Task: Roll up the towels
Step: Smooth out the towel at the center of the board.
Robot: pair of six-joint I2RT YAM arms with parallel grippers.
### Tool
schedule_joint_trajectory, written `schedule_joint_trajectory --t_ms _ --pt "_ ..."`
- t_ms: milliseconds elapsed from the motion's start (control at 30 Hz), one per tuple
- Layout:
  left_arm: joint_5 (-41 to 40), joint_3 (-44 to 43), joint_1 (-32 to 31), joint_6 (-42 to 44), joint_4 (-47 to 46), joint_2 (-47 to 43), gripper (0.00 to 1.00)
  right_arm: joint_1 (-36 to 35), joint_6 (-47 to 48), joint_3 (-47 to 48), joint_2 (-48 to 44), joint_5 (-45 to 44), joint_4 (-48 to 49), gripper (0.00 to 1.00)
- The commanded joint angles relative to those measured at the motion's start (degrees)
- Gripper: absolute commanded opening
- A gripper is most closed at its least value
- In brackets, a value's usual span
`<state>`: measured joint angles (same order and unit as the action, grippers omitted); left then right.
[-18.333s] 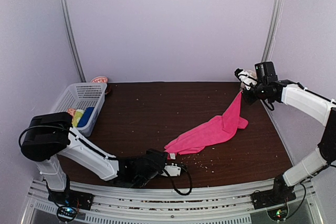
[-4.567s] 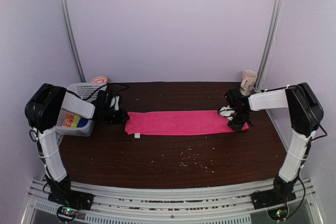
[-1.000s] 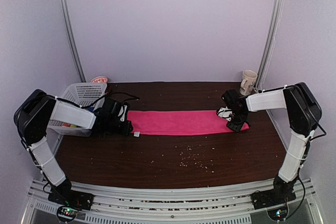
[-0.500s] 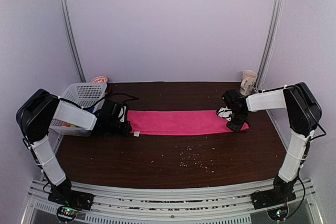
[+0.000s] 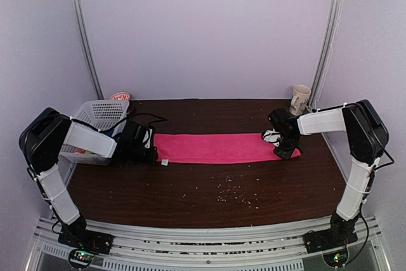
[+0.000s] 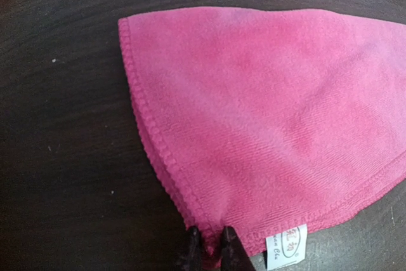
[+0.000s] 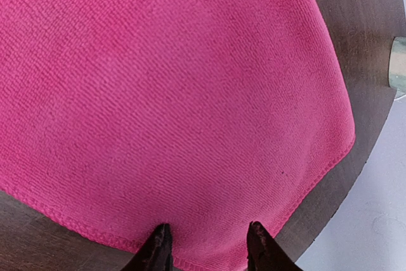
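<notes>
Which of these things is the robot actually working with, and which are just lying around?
In the job: pink towel, left gripper, right gripper.
Just lying about: white basket, cream mug, crumbs.

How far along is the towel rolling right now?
Done: the pink towel lies flat as a long strip across the table. In hand: the left hand is opening at the near corner of its left end; the right hand sits open at its right end. Left: all the rolling, since no turn of cloth shows at either end.
</notes>
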<state>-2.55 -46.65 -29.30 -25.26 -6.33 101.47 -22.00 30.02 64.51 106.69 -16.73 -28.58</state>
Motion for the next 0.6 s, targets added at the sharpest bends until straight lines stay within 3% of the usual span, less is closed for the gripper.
schedule_joint_trajectory --t_ms 0,133,567 --pt "-1.25 1.24 0.30 0.04 1.06 -2.81 0.24 0.03 -0.66 -2.05 3.65 3.04 -0.66 0.42" --pt "-0.74 1.48 0.33 -0.29 0.36 -3.52 0.33 0.03 -0.67 -2.02 3.65 3.02 -0.69 0.42" --pt "3.27 -0.02 1.19 -1.96 -3.48 0.04 0.35 0.03 -0.58 -2.13 3.58 3.11 -0.69 0.42"
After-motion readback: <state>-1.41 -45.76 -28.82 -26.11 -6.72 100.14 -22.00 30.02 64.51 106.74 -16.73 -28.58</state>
